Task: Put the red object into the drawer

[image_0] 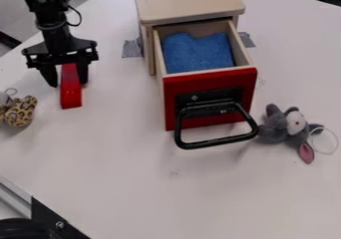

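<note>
The black gripper (68,78) is at the upper left, low over the table, left of the drawer. Its fingers stand apart, one on each side of the red object (71,93), a long red block whose near end sticks out toward the camera. A narrow gap shows between the left finger and the block; the block's far end is hidden under the gripper. The wooden drawer (210,78) with a red front and black handle is pulled out, and a blue cloth or sponge (196,53) lies inside.
The drawer's wooden cabinet (190,3) stands at the top centre. A leopard-print toy (20,111) lies at the left edge, near the block. A grey plush toy (286,126) lies right of the drawer handle (216,142). A metal rail crosses the lower left corner.
</note>
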Controlling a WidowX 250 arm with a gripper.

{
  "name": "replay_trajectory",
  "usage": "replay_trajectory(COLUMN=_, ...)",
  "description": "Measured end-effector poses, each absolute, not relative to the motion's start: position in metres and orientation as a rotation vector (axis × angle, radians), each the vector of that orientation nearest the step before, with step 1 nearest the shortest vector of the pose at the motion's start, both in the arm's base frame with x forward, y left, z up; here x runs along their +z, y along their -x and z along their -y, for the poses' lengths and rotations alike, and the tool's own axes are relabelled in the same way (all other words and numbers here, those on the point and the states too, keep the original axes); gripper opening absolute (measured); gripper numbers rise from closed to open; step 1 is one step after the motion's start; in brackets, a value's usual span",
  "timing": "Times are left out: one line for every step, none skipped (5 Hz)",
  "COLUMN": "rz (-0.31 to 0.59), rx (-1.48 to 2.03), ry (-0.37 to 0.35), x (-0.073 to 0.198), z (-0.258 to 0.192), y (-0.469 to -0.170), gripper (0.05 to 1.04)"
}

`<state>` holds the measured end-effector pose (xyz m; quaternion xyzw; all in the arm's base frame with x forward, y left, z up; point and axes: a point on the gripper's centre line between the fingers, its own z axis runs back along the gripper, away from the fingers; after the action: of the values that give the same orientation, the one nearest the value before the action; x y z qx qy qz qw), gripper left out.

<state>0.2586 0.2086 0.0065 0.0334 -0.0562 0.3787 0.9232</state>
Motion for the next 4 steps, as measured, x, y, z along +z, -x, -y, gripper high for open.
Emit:
replay_trajectory(rz=0.141, rx=0.833, ry=-0.068, x=0.006, z=-0.215, y=-0.257, gripper=0.543)
replay_trajectory(rz=0.147, rx=0.861, ry=-0.059, x=0.006, z=-0.217, y=-0.256, gripper=0.542)
replay_trajectory(rz=0.159, rx=0.880, ry=-0.009, x=0.023, z=-0.212, y=-0.260, gripper=0.542)
replay_trajectory(rz=0.208, rx=0.898, ry=0.004, x=0.061, z=-0.213, y=-0.268, gripper=0.542)
